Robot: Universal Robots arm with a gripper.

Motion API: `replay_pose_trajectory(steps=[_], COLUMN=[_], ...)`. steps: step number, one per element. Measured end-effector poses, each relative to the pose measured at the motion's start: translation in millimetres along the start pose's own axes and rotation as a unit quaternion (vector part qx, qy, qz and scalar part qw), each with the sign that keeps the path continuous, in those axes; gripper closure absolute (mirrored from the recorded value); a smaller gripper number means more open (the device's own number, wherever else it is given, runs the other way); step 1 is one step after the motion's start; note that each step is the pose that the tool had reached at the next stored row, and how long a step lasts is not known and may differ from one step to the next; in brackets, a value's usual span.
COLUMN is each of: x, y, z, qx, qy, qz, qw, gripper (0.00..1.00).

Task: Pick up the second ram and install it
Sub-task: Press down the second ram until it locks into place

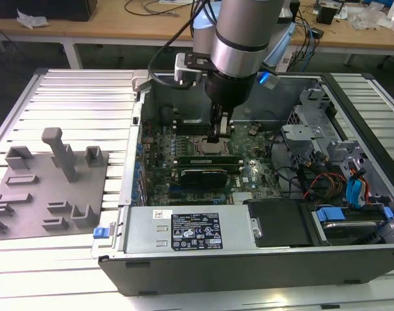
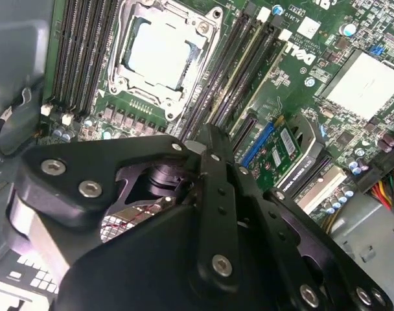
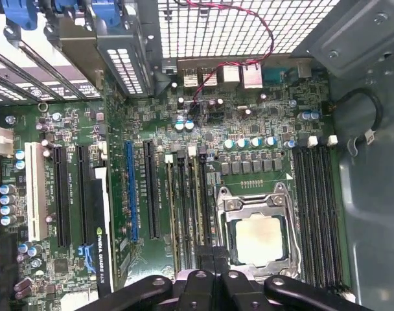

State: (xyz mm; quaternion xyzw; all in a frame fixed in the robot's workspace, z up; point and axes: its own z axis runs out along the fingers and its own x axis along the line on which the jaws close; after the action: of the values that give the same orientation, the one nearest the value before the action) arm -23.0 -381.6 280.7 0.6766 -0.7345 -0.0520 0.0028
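Down over the motherboard (image 1: 203, 155), with the pincer clear of the second ram (image 3: 188, 214), which stands in its slot.

Illumination is even and diffuse from overhead. In the exterior view the ribbed metal table (image 1: 74, 97) reflects brightly, washing out toward its near edge, while the computer case (image 1: 249, 259) interior is darker and shadowed beneath the robot arm (image 1: 239, 39). A small blue light (image 1: 265, 79) glows on the arm. In both wrist views the processor socket (image 3: 258, 236) shows mild glare. The gripper (image 2: 203, 139) body reads soft, near-black.
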Motion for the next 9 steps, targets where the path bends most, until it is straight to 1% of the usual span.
replay_pose_trajectory(steps=[1, 3, 5, 6, 7, 9], x=[-0.4, -0.9, -1.3, -1.5, -1.6, -1.5], y=[-6.4, -17.1, -28.7, -38.0, -44.8, -47.7], z=[1.9, 7.3, 14.1, 21.0, 27.4, 31.5], qx=[0.0, -0.0007, -0.0019, -0.0026, -0.003, -0.0033], qy=[0.0001, 0.0014, 0.0016, 0.0015, 0.0016, 0.0017], qz=[0.0, -0.001, -0.001, -0.001, -0.001, -0.002], qw=[1.0, 1.0, 1.0, 1.0, 1.0, 1.0], gripper=[0.89, 0.89, 0.89, 0.89, 0.89, 0.89])
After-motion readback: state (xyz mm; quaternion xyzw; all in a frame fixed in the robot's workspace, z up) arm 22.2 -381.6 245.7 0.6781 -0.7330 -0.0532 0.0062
